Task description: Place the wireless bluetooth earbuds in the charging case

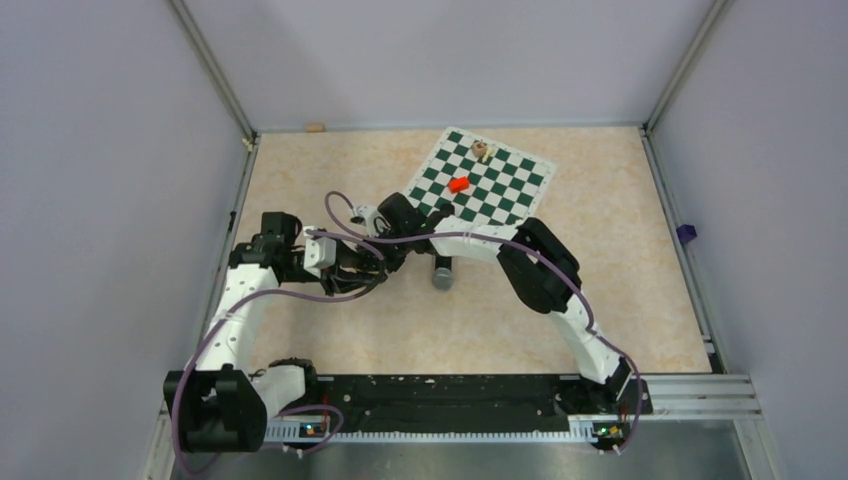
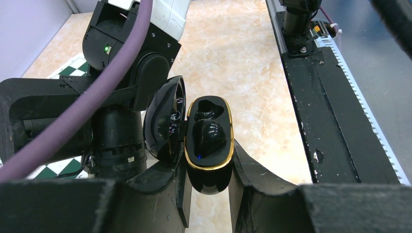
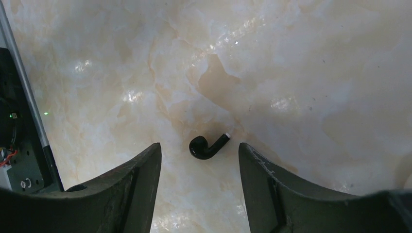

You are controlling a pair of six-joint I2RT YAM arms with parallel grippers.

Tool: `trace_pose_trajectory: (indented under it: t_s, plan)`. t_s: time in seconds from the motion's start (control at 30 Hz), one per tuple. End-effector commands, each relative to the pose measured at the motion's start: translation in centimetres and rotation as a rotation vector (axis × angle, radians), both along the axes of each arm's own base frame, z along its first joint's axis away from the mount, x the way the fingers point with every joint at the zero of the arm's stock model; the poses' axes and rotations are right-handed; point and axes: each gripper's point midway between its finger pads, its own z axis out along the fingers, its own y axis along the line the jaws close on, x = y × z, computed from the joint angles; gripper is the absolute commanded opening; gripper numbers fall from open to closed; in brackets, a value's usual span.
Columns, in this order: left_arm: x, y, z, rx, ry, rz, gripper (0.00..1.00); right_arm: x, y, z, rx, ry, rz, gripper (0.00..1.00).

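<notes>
Left gripper [image 2: 208, 160] grips the open case [image 2: 210, 180]; right gripper [image 3: 198, 145] hangs spread over a loose bud [image 3: 206, 147].
Nearest, the left fingers [image 2: 243, 167] are pressed against both sides of the black, gold-rimmed case, which is held off the table [image 3: 291, 73] with its lid swung open to one side. A black seated bud [image 2: 209, 138] fills the socket closer to the fingers. Just beyond, the right fingers [image 3: 141, 170] stand apart with the loose black bud lying on the table between them, touching neither, its stem pointing up and to the right in the wrist view. A mic [image 1: 441, 275] lies on the table near both grippers. Farther back is a green-and-white chessboard [image 1: 500, 185], turned at an angle, with a red piece [image 1: 458, 184] on it.
</notes>
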Motion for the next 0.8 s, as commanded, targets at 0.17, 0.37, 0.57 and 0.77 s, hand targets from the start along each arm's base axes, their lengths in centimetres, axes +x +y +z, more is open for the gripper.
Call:
trace_pose_trajectory:
  t_s: [0.17,0.37,0.57,0.77]
  plan:
    - [-0.3,-0.1,0.9,-0.038,-0.051,-0.011,0.0,-0.3,0.4,-2.3,-0.104,-0.06,-0.008,0.54]
    - [-0.4,-0.1,0.8,-0.039,-0.048,-0.011,0.0,-0.8,-0.1,-3.1,-0.164,-0.108,0.011,0.49]
    - [-0.4,-0.1,0.9,-0.038,-0.051,-0.01,0.0,-1.3,-0.2,-3.8,-0.205,-0.141,0.018,0.42]
    - [-0.3,-0.1,0.8,-0.038,-0.051,-0.009,0.0,-1.4,-0.6,-4.0,-0.235,-0.184,0.048,0.33]
